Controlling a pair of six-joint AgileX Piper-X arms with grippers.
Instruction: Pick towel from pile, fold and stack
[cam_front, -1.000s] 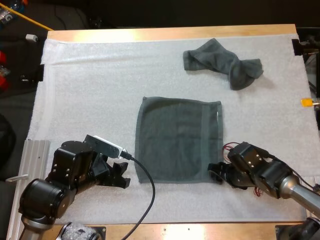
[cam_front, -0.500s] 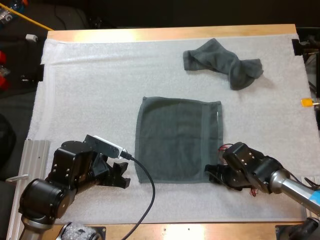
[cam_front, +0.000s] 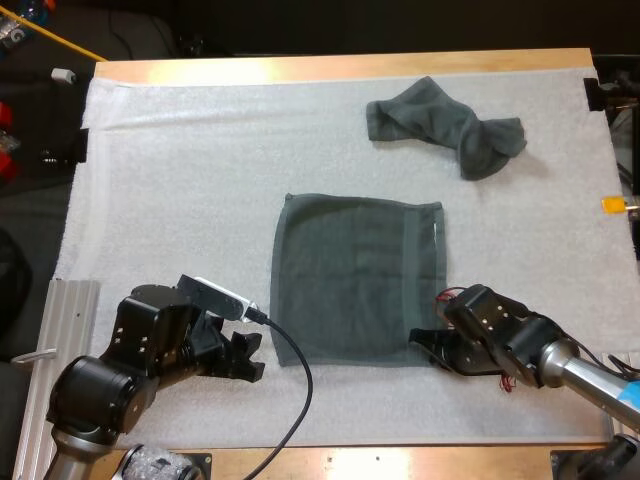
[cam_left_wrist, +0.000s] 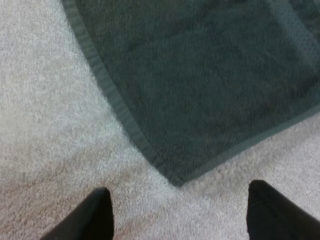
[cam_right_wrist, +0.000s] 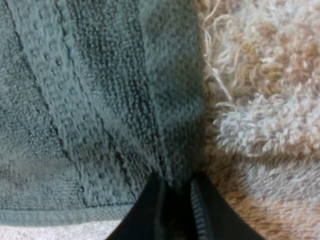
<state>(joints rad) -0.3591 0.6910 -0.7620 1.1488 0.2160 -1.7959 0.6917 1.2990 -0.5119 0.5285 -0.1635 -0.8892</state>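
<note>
A dark grey-green flat towel (cam_front: 358, 280) lies spread on the white mat (cam_front: 170, 200) of the bench (cam_front: 330, 68). At the flat towel's near right corner, the right claw (cam_front: 425, 345) pinches its edge between both fingers. Just off its near left corner, the left claw (cam_front: 245, 355) stands open, touching nothing. A crumpled towel (cam_front: 445, 125) lies beyond its far right corner, well apart.

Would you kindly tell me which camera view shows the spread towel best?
The high view: the whole spread towel lies flat, all four edges visible. The left wrist view shows its near corner, ahead of the open left gripper; the right wrist view shows its edge pinched in the right gripper.
</note>
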